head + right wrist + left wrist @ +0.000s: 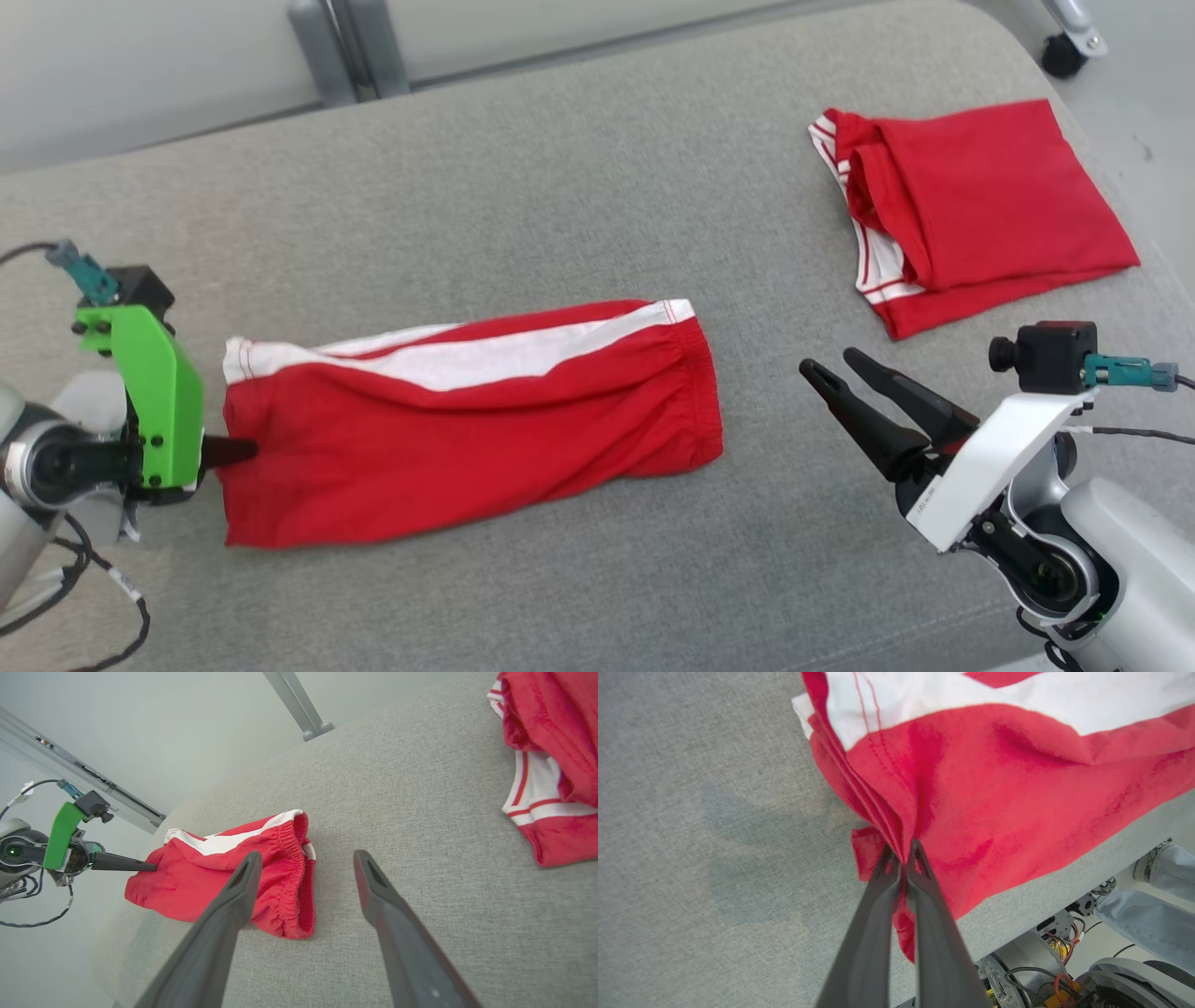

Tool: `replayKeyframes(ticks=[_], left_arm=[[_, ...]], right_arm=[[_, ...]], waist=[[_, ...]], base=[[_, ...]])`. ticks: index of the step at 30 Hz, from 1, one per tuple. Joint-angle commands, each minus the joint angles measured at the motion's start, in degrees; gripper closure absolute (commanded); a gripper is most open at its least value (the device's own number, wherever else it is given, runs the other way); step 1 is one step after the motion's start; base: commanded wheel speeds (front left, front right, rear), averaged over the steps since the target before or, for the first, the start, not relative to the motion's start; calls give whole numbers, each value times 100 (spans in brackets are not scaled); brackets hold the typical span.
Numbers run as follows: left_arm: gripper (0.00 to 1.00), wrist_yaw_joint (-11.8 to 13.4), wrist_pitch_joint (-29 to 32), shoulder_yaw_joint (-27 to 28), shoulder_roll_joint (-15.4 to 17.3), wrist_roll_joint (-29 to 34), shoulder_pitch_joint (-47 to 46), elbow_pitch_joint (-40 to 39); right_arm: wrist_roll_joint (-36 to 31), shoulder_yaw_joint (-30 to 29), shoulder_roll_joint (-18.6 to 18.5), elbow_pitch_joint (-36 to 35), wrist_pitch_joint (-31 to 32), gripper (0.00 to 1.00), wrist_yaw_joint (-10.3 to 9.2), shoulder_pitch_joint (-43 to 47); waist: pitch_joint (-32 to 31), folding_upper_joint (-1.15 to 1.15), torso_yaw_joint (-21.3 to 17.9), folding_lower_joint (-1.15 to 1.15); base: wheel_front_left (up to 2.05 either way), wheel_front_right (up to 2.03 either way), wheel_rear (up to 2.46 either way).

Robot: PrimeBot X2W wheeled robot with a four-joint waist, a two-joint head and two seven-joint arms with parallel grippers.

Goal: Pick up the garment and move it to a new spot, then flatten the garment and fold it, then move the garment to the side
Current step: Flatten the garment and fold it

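The garment (pixel 467 420) is a pair of red shorts with a white side stripe, folded lengthwise on the grey cushioned surface (pixel 560 187). My left gripper (pixel 245 451) is shut on its leg-hem edge at the left; the left wrist view shows the gripper (pixel 903 851) pinching bunched red cloth (pixel 994 788). My right gripper (pixel 831 366) stands open to the right of the waistband, apart from it. In the right wrist view the right gripper (pixel 306 858) has nothing between its fingers, with the shorts (pixel 224 877) beyond its left finger and the left gripper (pixel 152 866) at their far end.
A second red garment (pixel 980 205) with white trim lies folded at the back right, also in the right wrist view (pixel 551 765). A metal post (pixel 345 47) stands behind the surface. A person's jeans leg (pixel 1148 914) and the robot's base wiring (pixel 1055 975) show below the surface's front edge.
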Motion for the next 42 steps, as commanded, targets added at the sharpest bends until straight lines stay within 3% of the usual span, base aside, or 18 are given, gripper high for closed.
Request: replayKeyframes(ticks=[1, 4, 5, 6, 13, 19, 24, 32, 39, 42], left_arm=[[100, 64, -36, -2, 80, -68, 176, -34], [100, 142, -156, 11, 137, -117, 390, -130], [34, 162, -235, 6, 159, -81, 454, -136], [0, 181, -287, -8, 172, -52, 512, -131], [0, 123, -782, 32, 230, 113, 709, -163], [0, 148, -2069, 363, 395, 648, 566, -517], [0, 599, -3615, 780, 559, 1076, 849, -1126], [0, 1634, -5884, 1284, 643, 1520, 1908, -2123], [0, 2067, -6410, 1986, 188, 1980, 2788, -2299], [0, 2116, -6398, 2962, -464, 2480, 3517, -2466]], right_arm=[[-22, -47, -18, -7, 47, 0, 2, 122], [-59, -121, -1, -58, 137, 0, 2, 183], [-78, -143, 15, -73, 164, 0, 2, 210], [-89, -157, 31, -80, 185, 0, 2, 233], [-274, -401, 144, -59, 40, 0, 2, 429], [-887, -868, 365, 71, -489, 0, 2, 453], [-1562, -1324, 615, 149, -962, 0, 2, 466], [-2401, -2049, 1094, 179, -1487, 0, 2, 756], [-2899, -2300, 1281, 252, -1593, 0, 1, 1155], [-3060, -2358, 1370, 353, -1639, 0, 1, 1343]], waist=[[-478, 0, 345, 0], [-541, 0, 368, 0], [-555, 0, 371, 0], [-570, 0, 373, 0], [-758, 0, 455, 0], [-918, 0, 562, 0], [-950, 0, 692, 0], [-1013, 0, 962, 0], [-1141, 0, 1129, 0], [-1183, 0, 1173, 0]], base=[[0, 0, 0], [0, 0, 0], [0, 0, 0], [0, 0, 0], [0, 0, 0], [0, 0, 0], [0, 0, 0], [0, 0, 0], [0, 0, 0], [0, 0, 0]])
